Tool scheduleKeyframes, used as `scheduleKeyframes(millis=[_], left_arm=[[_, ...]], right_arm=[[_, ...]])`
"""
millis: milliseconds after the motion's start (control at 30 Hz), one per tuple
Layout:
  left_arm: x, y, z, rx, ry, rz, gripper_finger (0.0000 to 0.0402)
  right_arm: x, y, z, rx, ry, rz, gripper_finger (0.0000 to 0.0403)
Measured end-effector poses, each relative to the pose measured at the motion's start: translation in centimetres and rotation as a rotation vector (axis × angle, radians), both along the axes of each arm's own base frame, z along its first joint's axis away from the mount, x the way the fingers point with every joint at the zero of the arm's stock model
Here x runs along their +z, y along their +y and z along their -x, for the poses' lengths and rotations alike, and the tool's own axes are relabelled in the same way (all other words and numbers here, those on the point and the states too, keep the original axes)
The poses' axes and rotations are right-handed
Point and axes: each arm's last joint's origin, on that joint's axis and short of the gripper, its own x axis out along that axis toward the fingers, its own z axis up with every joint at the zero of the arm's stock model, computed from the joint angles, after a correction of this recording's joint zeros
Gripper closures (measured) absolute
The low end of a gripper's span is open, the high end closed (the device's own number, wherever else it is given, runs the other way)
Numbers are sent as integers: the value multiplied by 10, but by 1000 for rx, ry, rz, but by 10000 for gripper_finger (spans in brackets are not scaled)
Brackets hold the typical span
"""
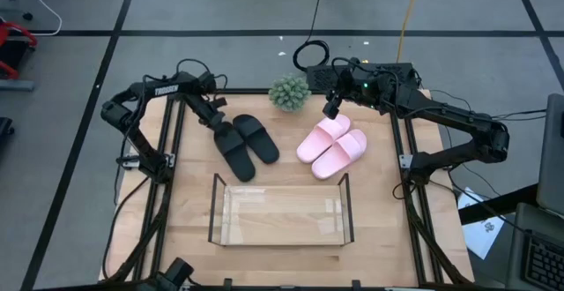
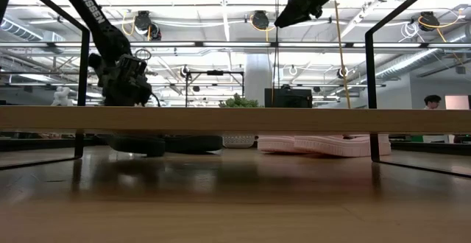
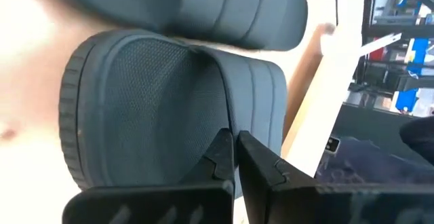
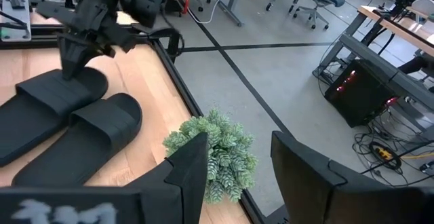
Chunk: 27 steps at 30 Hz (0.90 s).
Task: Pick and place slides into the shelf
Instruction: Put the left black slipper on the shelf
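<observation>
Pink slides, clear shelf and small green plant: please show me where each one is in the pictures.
pink slides (image 1: 333,146): high view, on the strap of the front sandal.
shelf (image 1: 214,212): high view, on its left end wall.
green plant (image 1: 289,92): high view, middle of the foliage.

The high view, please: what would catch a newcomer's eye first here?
Probably the pink slides lying side by side at the table's far right, bright against the wood, with the right gripper open above them. To their left, the left gripper is down at the black slides, jaws nearly together. The shelf sits empty in front.
</observation>
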Motion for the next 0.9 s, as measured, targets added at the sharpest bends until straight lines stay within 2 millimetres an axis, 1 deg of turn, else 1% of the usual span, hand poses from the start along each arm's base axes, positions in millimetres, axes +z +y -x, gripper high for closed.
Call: scheduleKeyframes(millis=[67,200,433,600,700,900], left_arm=[[9,5,1,-2,-9,-13,401],[33,10,6,-22,8,-68,401],[78,14,23,2,19,-151,402],[106,15,32,29,7,-215,402],[113,16,36,44,6,-231,402],[114,13,36,43,-9,-207,402]], right_arm=[[0,0,0,0,0,1,250],[0,0,0,0,0,0,250],[0,0,0,2,2,3,250],[0,0,0,3,4,7,250],[0,0,0,3,4,7,250],[0,0,0,3,4,7,250]])
